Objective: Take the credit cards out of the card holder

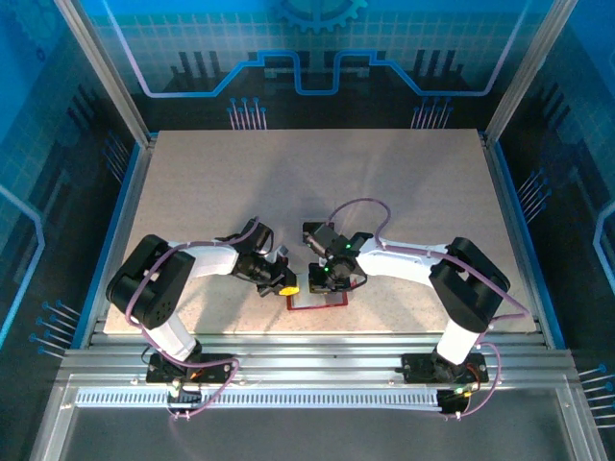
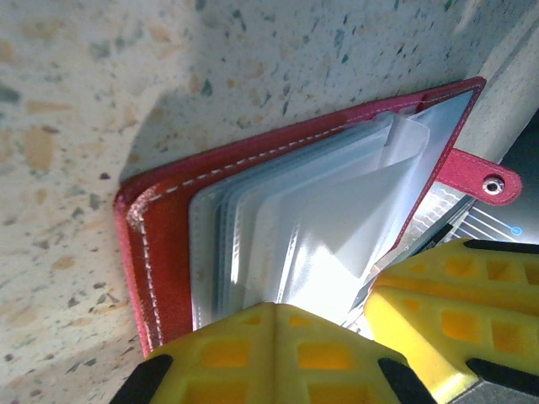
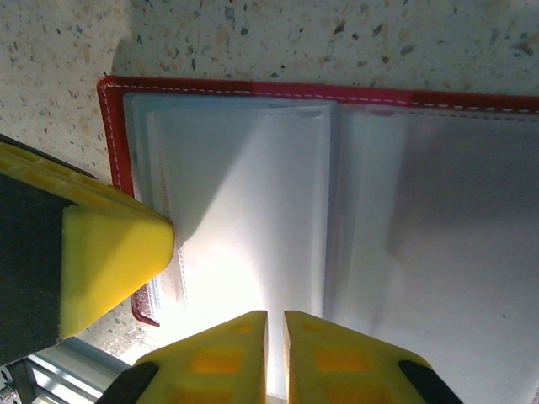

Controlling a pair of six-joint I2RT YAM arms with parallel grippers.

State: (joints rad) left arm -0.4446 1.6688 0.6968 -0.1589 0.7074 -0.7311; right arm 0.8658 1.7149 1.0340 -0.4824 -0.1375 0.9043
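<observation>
Your left jaws are fully shut, your right jaws nearly so, nothing plainly gripped. At the table's (image 1: 317,173) 6 o'clock edge the card holder (image 3: 253,87) lies open, left jaws on its 9 o'clock end, right jaws over the pale pockets (image 2: 320,219). Pinch a sleeve rather than the credit cards, and the holder may drag off the edge.

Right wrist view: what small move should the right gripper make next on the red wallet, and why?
Probably open the right gripper slightly and work one finger into a clear pocket. Its jaws stand almost together over the open wallet, too close to reach inside, while the shut left gripper steadies the wallet's edge.
</observation>
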